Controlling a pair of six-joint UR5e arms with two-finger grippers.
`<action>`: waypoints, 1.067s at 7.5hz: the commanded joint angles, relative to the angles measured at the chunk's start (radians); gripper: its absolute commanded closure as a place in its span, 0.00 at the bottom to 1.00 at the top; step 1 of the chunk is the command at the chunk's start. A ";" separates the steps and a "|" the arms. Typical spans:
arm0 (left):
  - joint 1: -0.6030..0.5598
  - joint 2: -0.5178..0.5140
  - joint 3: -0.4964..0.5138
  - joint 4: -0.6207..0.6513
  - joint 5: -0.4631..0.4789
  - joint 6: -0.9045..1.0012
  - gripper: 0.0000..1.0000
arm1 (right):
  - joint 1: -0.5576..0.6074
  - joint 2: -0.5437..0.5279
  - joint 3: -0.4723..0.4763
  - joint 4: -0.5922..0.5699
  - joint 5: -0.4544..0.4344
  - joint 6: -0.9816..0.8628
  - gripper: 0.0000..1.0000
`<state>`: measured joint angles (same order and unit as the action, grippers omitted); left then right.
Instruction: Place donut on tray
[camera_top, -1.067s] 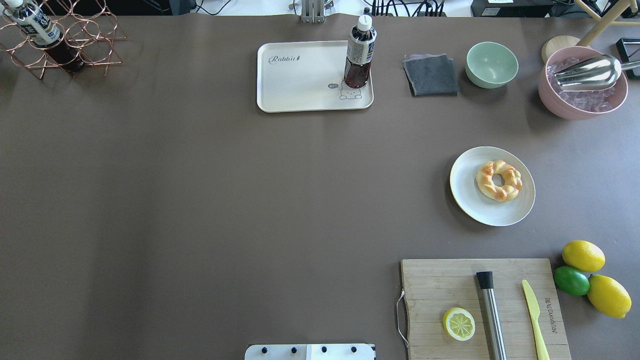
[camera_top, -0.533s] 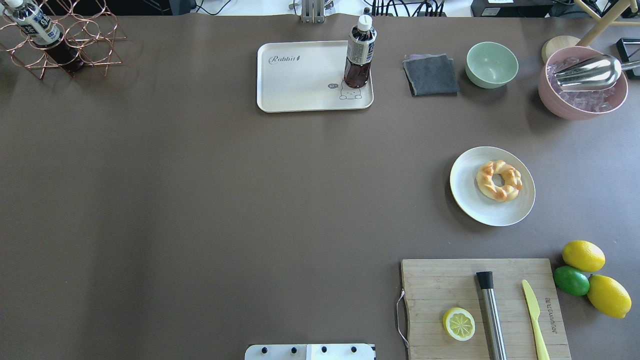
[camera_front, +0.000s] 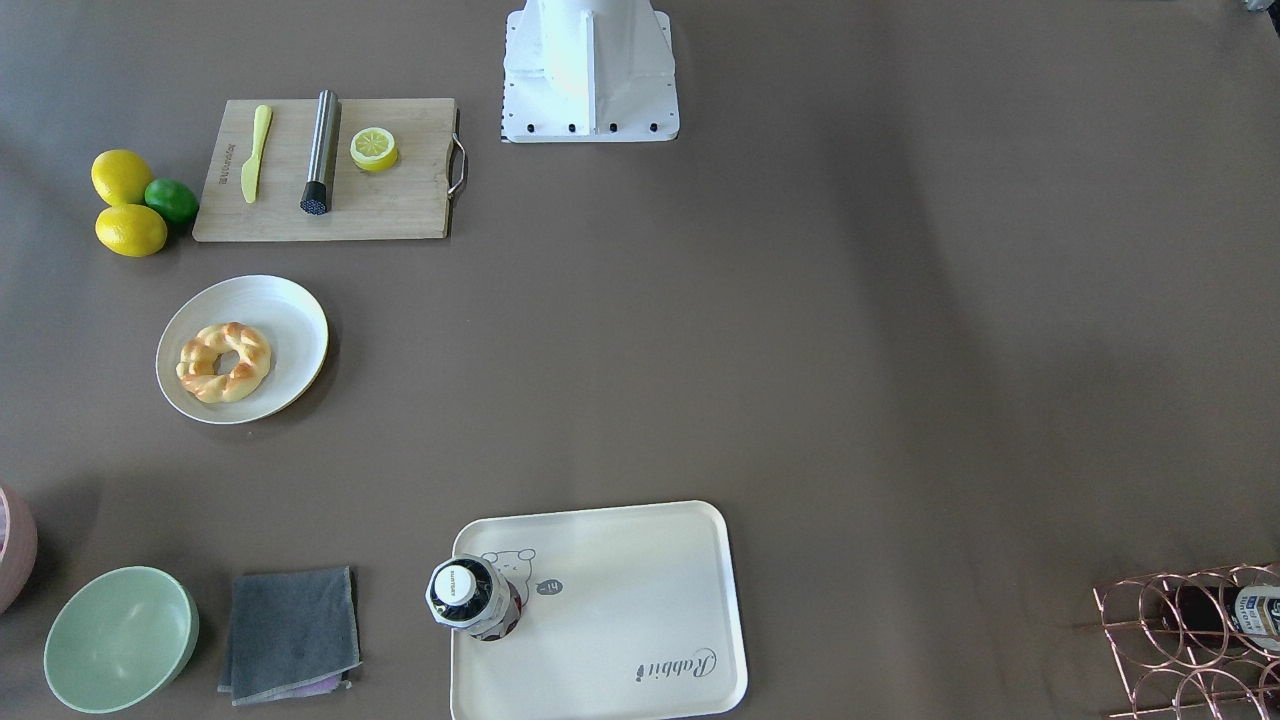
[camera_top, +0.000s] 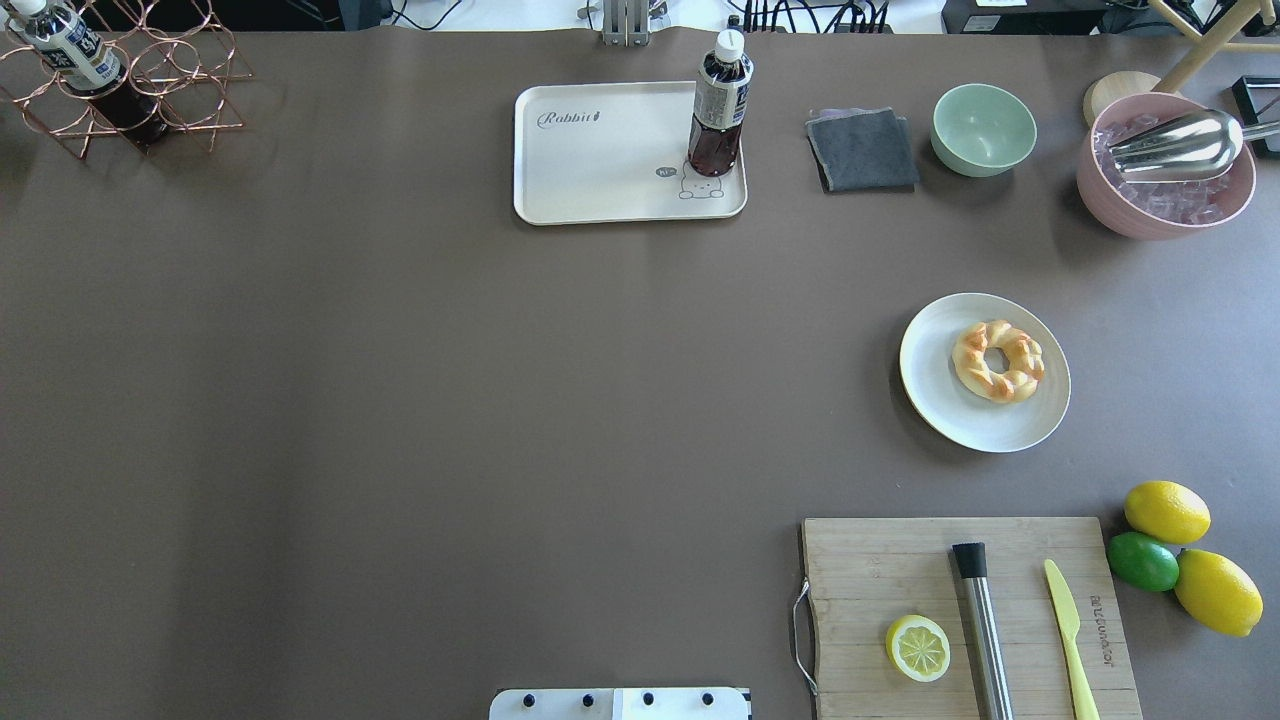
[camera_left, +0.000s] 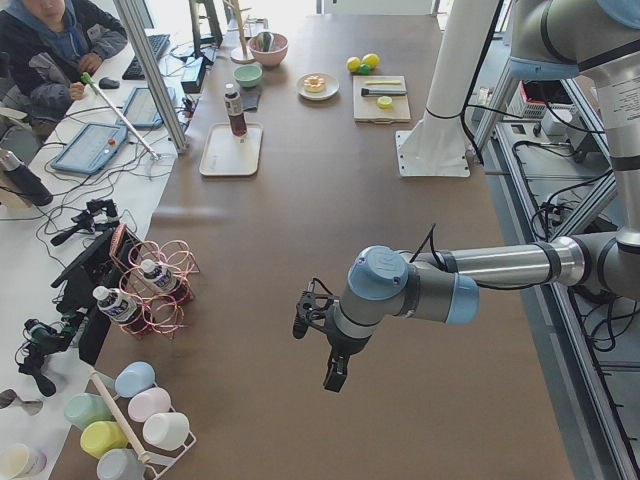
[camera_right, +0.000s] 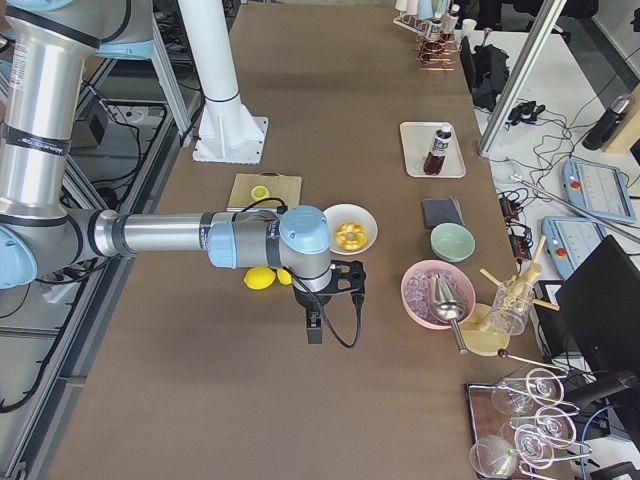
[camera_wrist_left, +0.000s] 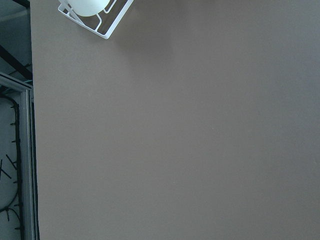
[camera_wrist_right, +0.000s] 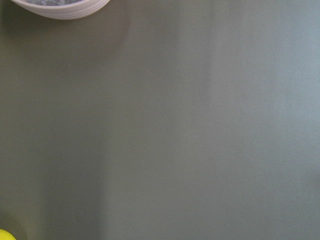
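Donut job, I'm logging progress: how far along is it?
Nothing done yet: the donut lies on the round plate, and the tray holds only a bottle. Nothing in hand: the left arm and right arm hover away from both. Left: grasp, carry, place.

Tray script: "Rabbit" in dark cursive, at the 10 o'clock corner of the tray (camera_top: 610, 150), seen from overhead.
Tray bubble: "hi" in a small dark speech bubble (camera_top: 666, 172) at the tray's 4 o'clock corner, beside the bear drawing (camera_top: 701, 187).
Board mark: a line of letters along the 3 o'clock edge of the cutting board (camera_top: 880, 570), unreadable.
Bottle label: print on the bottle (camera_top: 720, 100), too small to read.
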<state>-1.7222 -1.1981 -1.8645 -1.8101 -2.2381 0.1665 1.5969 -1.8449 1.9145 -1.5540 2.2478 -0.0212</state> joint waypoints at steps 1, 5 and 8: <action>0.001 -0.005 -0.001 0.000 0.000 -0.001 0.03 | 0.000 0.000 0.003 0.022 0.003 0.000 0.00; 0.001 -0.005 -0.001 -0.002 0.005 0.004 0.03 | -0.003 -0.019 0.003 0.022 0.094 0.003 0.00; 0.001 0.000 0.002 -0.002 -0.002 0.007 0.03 | -0.069 -0.005 0.003 0.022 0.090 0.012 0.00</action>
<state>-1.7211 -1.1995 -1.8640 -1.8117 -2.2371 0.1724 1.5809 -1.8611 1.9177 -1.5324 2.3409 -0.0103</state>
